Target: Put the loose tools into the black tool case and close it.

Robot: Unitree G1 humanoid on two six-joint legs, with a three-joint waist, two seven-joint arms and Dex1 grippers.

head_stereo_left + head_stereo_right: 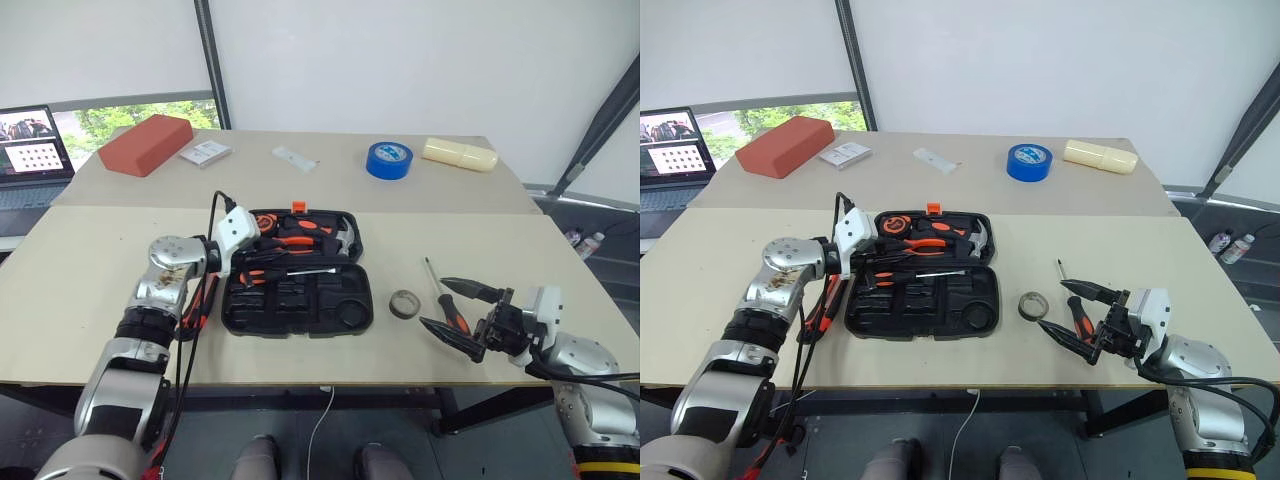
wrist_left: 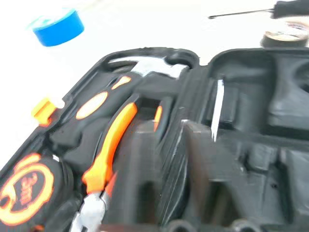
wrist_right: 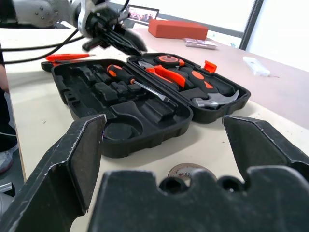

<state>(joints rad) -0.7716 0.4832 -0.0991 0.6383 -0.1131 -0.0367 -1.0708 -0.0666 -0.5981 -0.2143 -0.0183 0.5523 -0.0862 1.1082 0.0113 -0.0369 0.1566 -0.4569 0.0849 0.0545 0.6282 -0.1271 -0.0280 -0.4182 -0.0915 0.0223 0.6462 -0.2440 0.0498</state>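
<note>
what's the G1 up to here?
Packing loose tools into the open black case. One screwdriver already lies in a slot. The left gripper is nearly shut and empty, over the case's left side. The right gripper is open beside a second screwdriver, with the small tape roll next to it, both on the table. An orange tool lies left of the case.

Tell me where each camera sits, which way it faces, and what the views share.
Eye views: on the head, looking forward and down over the table; the left gripper sits at the open case, the right gripper by the screwdriver and tape roll.
Left wrist view: on the left arm, close over the case; its fingers are nearly shut.
Right wrist view: on the right arm, looking across the table between its open fingers at the case.
Shared: every view shows the case.
</note>
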